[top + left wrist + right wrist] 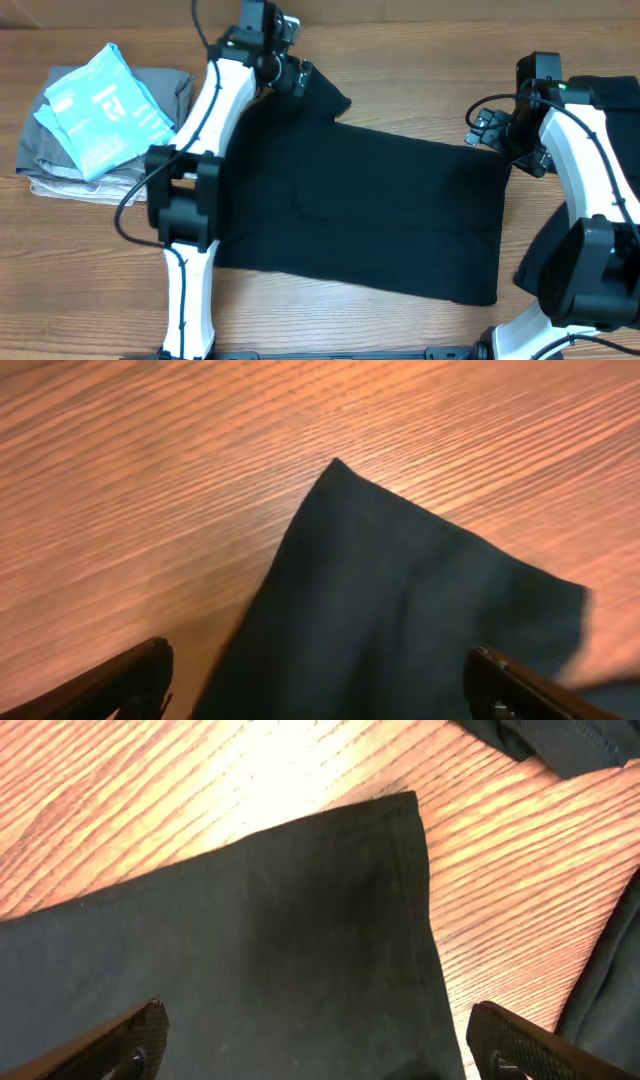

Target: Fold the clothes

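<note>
At the table's (90, 290) left edge, noted a folded stack (45, 175) of grey and beige under a light-blue plastic bag (100, 110), well apart from the work; judged it safe barring a wide swing of the left arm. Next along, found the left gripper (298, 76) over a sleeve tip of the black T-shirt (370, 210), jaws wide apart, nothing between them. Feared a shallow pinch there: could have caught one layer only, or slid off the soft point and closed on bare wood. Found the shirt itself spread flat across the middle, one sleeve reaching toward the far edge, faint creases down the body; reckoned those liable to be pressed into any fold made over them. At the shirt's far right corner, found the right gripper (487, 128) likewise open and empty above the hem. Judged uneven lifting by the two arms likely to skew the fold. Beyond, spotted a second black garment (560, 745) near that corner; might have been snagged along by mistake. Underneath, saw only pale wood-grain board, smooth and glare-lit; saw nothing of the room past it
</note>
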`<action>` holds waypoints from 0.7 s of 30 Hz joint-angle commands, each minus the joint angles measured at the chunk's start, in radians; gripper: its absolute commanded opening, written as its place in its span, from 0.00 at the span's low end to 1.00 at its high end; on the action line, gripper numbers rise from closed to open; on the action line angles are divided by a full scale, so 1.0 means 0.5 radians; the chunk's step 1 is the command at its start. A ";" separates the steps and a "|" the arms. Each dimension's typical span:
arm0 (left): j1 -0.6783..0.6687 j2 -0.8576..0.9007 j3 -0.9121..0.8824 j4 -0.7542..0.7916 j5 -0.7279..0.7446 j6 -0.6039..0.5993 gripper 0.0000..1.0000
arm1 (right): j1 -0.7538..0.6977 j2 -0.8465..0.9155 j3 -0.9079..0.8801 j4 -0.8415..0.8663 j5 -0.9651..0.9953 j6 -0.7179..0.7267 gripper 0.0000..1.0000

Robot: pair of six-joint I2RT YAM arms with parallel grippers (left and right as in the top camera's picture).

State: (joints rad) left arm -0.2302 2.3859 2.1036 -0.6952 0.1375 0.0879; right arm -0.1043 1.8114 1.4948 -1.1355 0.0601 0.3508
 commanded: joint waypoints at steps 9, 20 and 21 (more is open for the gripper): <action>-0.175 0.283 0.009 0.399 -0.328 0.394 0.92 | -0.011 0.004 -0.003 0.003 0.035 -0.023 1.00; -0.097 0.441 0.009 0.509 -0.313 0.193 0.90 | -0.011 0.005 -0.003 0.025 0.035 -0.023 1.00; -0.081 0.451 0.009 0.509 -0.269 0.158 0.90 | -0.011 0.005 -0.003 0.025 0.035 -0.023 1.00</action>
State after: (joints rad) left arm -0.3016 2.5549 2.1036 -0.4374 -0.0006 0.2234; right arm -0.1047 1.8114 1.4940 -1.1259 0.0608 0.3428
